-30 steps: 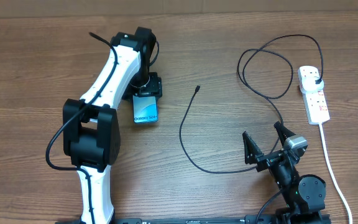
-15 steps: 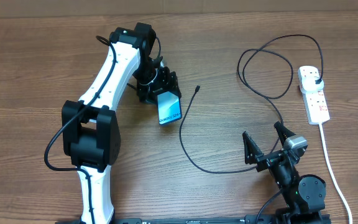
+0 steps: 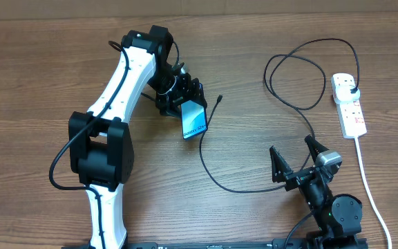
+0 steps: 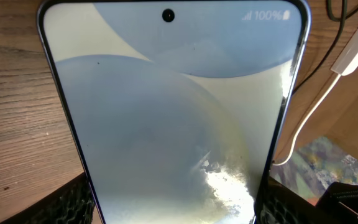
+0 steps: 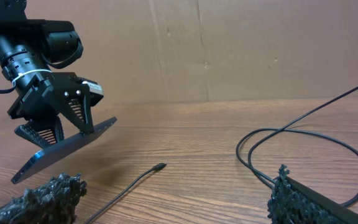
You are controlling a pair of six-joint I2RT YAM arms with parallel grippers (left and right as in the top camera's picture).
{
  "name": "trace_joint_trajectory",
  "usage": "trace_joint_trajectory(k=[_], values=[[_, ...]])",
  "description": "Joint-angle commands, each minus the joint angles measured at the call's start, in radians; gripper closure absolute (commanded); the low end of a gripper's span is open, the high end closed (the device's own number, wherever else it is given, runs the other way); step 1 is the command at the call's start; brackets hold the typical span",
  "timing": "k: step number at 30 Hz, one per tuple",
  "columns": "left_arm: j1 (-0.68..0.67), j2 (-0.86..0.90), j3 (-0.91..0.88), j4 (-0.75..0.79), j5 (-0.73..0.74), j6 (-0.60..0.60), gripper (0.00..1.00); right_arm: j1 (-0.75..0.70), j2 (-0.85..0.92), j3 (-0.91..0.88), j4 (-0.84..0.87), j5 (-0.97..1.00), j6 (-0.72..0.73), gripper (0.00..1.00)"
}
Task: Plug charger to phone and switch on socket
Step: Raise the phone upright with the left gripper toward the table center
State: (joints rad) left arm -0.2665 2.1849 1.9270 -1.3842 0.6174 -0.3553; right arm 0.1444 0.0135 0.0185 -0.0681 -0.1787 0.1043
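Left pincer (image 3: 184, 102) pinches the phone (image 3: 194, 120) by its side edges, tilted off the table (image 3: 40, 55). The phone's long axis runs from the pincer toward the robot, bright pale-blue screen up, camera-hole end free. The charger (image 3: 206, 162) has its connector tip (image 3: 220, 98) lying on the table just right of the phone, not touching, with the thin black cable looping off to the socket (image 3: 351, 114) far right. Right pincer (image 3: 297, 160) is spread wide and holds nothing, beside the cable's near loop but well apart from the tip, so it looks like the free arm to fetch it.

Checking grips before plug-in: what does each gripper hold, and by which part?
Left gripper holds the phone by its two long edges, tilted in the air. Right gripper is open, holding nothing.
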Motion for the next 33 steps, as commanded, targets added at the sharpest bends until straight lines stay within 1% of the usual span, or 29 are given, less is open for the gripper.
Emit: trace_joint_trajectory(k=[1,3,7,10,13,15,21,27,30,33], values=[[0.005,0.001,0.031,-0.003,0.076,0.019,0.34,-0.005,-0.011,-0.011,0.006,0.001,0.002,0.0],[0.005,0.001,0.031,-0.003,0.104,0.018,0.37,-0.005,-0.011,-0.011,0.006,0.001,0.002,0.0],[0.005,0.001,0.031,0.001,0.154,0.011,0.37,-0.005,-0.011,-0.011,0.006,0.001,0.002,0.0],[0.005,0.001,0.031,0.0,0.162,-0.04,0.35,-0.005,-0.011,-0.011,0.006,0.001,0.002,0.0],[0.005,0.001,0.031,0.0,0.168,-0.122,0.32,-0.005,-0.011,-0.011,0.006,0.001,0.002,0.0],[0.005,0.001,0.031,0.0,0.194,-0.176,0.32,-0.005,-0.011,-0.011,0.006,0.001,0.002,0.0],[0.006,0.001,0.031,-0.003,0.358,-0.302,0.34,-0.005,-0.011,-0.011,0.006,0.001,0.002,0.0],[0.021,0.001,0.031,-0.004,0.548,-0.381,0.34,-0.005,-0.011,-0.011,0.006,0.001,0.002,0.0],[0.034,0.001,0.031,-0.006,0.612,-0.42,0.37,-0.005,-0.011,-0.011,0.006,0.001,0.002,0.0],[0.049,0.001,0.031,-0.018,0.67,-0.46,0.37,-0.005,-0.011,-0.011,0.006,0.001,0.002,0.0]])
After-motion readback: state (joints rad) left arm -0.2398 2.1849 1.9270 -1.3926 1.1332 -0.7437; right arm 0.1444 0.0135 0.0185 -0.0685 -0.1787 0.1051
